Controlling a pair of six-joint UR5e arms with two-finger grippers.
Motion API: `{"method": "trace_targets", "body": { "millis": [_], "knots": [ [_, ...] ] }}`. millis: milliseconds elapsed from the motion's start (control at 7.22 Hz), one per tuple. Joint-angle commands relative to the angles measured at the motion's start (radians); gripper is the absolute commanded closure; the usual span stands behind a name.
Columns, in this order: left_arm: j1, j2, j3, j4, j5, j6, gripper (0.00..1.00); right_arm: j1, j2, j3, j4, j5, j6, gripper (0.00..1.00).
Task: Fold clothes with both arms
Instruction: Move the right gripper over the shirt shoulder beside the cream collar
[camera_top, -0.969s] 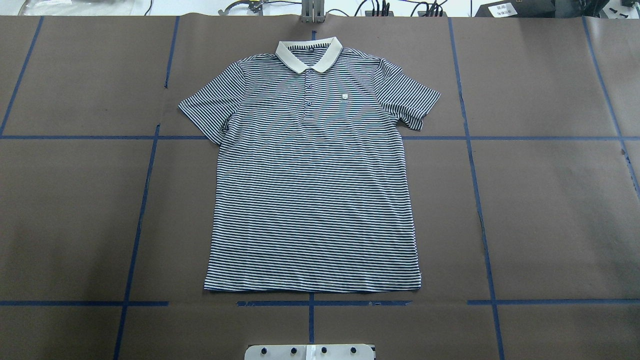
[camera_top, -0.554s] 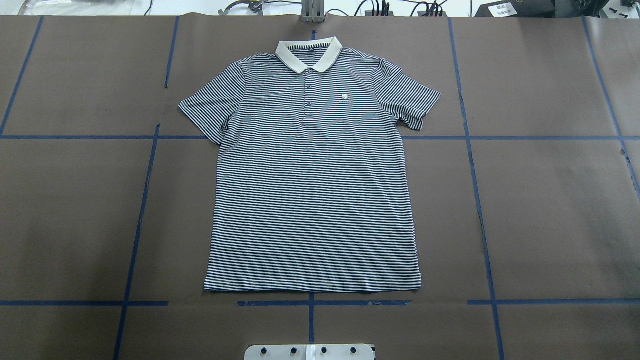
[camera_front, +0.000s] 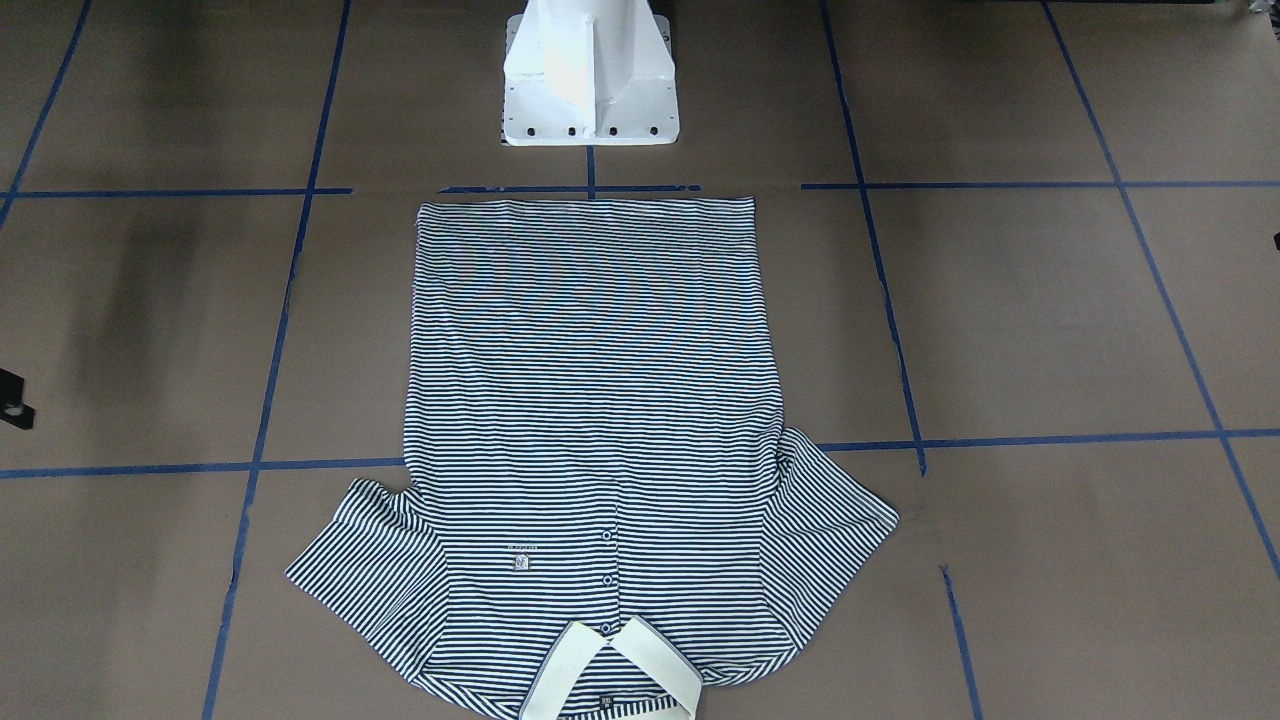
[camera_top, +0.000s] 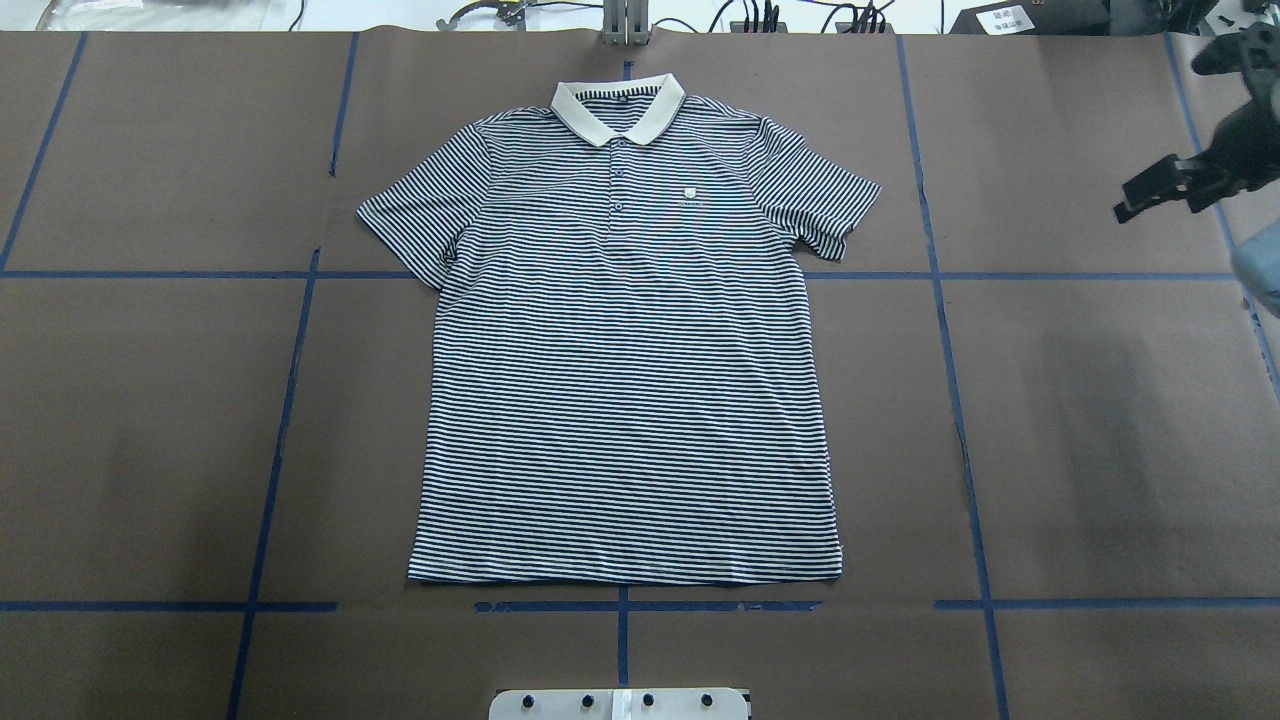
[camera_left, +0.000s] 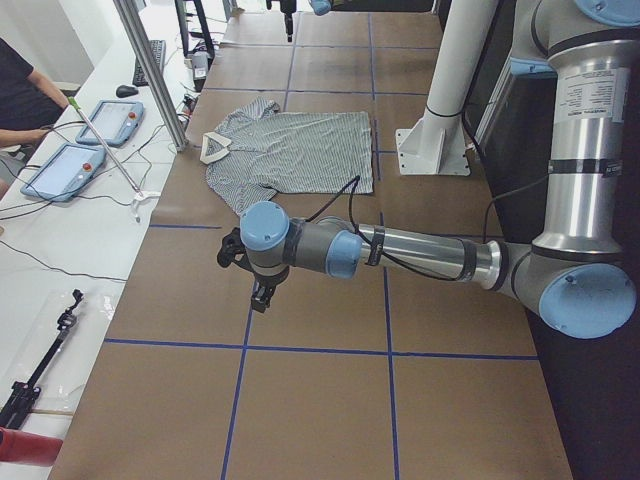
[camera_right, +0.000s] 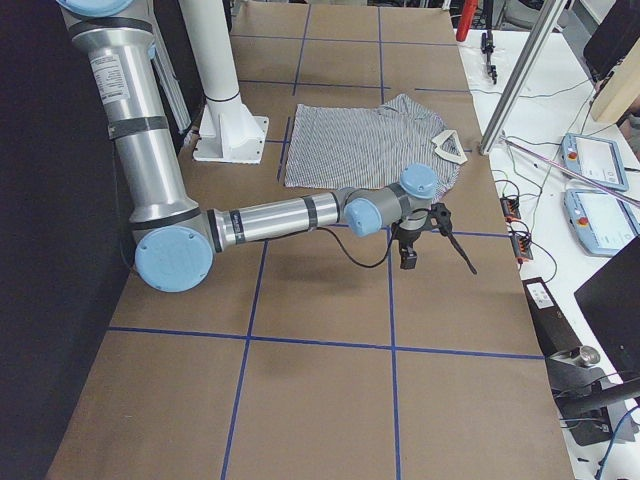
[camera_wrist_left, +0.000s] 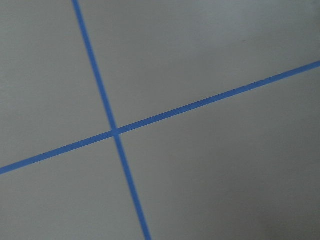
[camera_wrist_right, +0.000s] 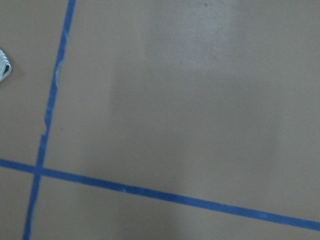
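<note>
You have the striped polo shirt (camera_front: 590, 400) lying flat, front up, in the middle of the brown desk (camera_front: 1050, 320): hem toward the white pedestal (camera_front: 590, 70) at your near edge, collar at the far edge, sleeves spread sideways.

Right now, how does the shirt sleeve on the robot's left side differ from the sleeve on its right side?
The left-side sleeve lies flat with a straight hem; the right-side sleeve looks folded over at its inner hem corner. The left-side sleeve crosses the blue tape line; the right-side sleeve stops short of it. Both are short, striped and spread outward.
</note>
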Motion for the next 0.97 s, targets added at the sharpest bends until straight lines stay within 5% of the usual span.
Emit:
{"method": "trace_targets", "body": {
  "millis": [0,415,692,831],
  "knots": [
    [0.0,0.001,-0.005,-0.015,-0.027,-0.001,0.0,-0.122,0.212,-0.23,0.24,-0.091,0.398,0.01],
    [0.0,0.0,-0.008,-0.015,-0.033,-0.008,0.0,-0.247,0.35,-0.371,0.329,-0.311,0.724,0.24],
    [0.0,-0.001,-0.011,-0.015,-0.035,-0.015,0.0,-0.276,0.387,-0.428,0.326,-0.34,0.729,0.29],
    [0.0,0.001,-0.011,-0.017,-0.05,-0.016,0.0,-0.29,0.384,-0.441,0.326,-0.361,0.729,0.39]
  ]
}}
